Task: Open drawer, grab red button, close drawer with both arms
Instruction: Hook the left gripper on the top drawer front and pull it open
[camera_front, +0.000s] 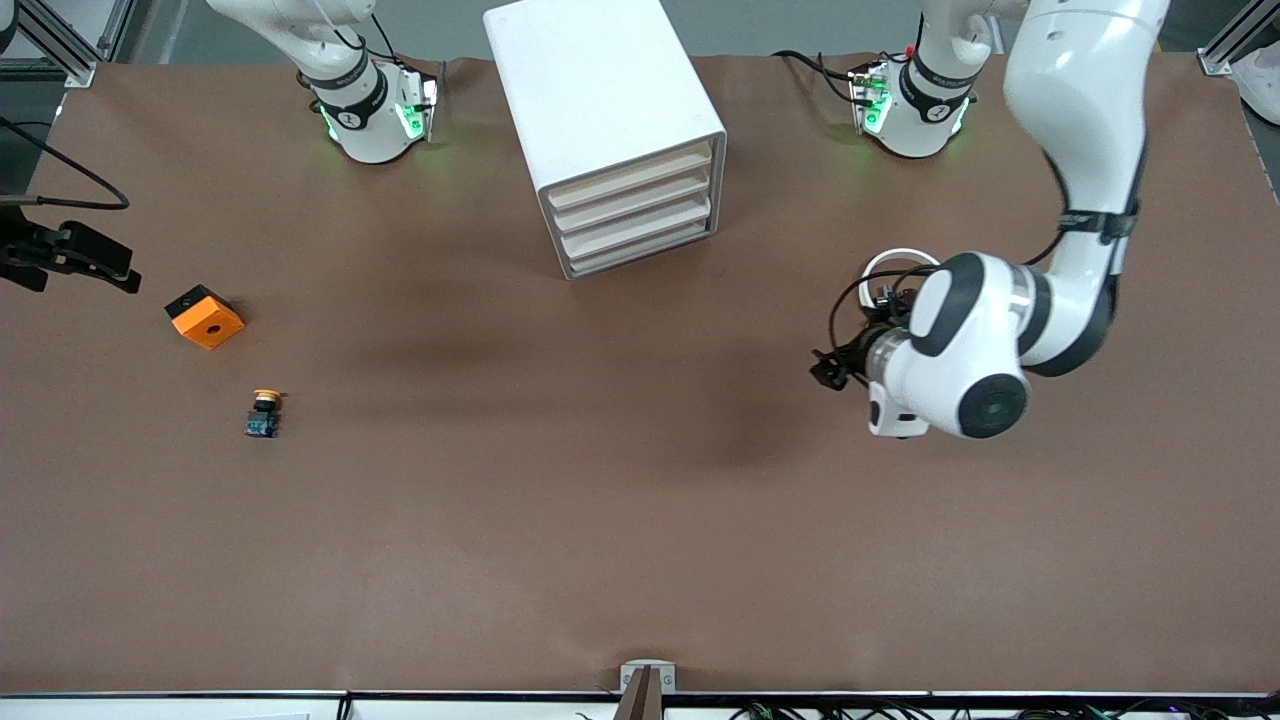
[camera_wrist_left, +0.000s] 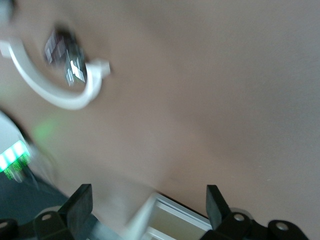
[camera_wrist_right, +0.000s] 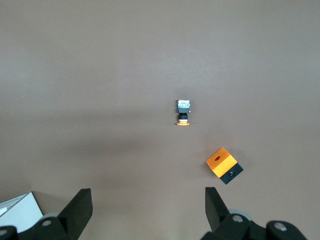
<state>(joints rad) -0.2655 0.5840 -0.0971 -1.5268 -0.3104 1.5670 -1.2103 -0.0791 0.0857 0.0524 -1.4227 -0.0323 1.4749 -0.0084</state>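
Observation:
The white cabinet stands at the robots' end of the table, its four cream-fronted drawers all shut. No red-capped button is in view. My left gripper hangs open and empty over bare table toward the left arm's end. In the left wrist view its fingers are wide apart, and the cabinet shows blurred between them. My right gripper is at the right arm's end of the table. In the right wrist view it is open and empty, above bare table.
A yellow-orange-capped button and an orange cube with a hole lie toward the right arm's end; both show in the right wrist view, the button and the cube. A white curved piece, an open arc, lies under the left arm.

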